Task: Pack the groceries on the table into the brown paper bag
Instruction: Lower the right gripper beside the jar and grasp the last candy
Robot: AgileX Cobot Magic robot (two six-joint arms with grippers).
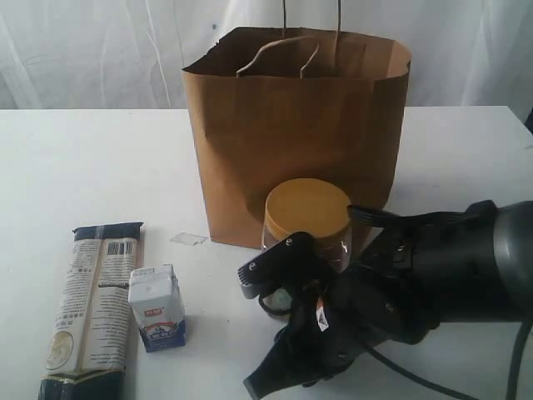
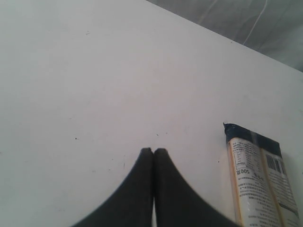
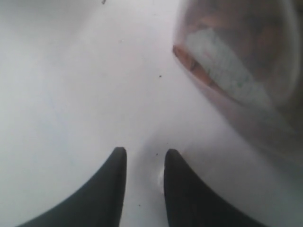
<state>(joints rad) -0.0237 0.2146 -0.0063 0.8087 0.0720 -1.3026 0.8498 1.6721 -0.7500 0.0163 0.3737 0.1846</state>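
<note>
White table [image 1: 67, 158], pale curtain backdrop [image 1: 83, 50] behind. Far L: long dark-blue-ended cream pasta packet [image 1: 93, 304] flat on table, long axis near-to-far, w/ small white carton [image 1: 156, 307] upright just beside its R edge. Over bare table near packet's top end: left tool [image 2: 154, 150], jaws pressed together, empty. Centre back: brown paper bag [image 1: 296, 137] upright, mouth open. Directly in front of bag: yellow-lidded clear jar [image 1: 306, 210], upright, touching bag or just short of it, can't tell. R side: right tool [image 3: 144, 153] low by table, jaws parted, nothing btwn them. Jar off to one side of tips, close, not yet straddled. Nearer to jar by far: right arm [image 1: 450, 267]. Prob next: swing tool sideways onto jar body, close, then lift up and over into bag just behind.
</note>
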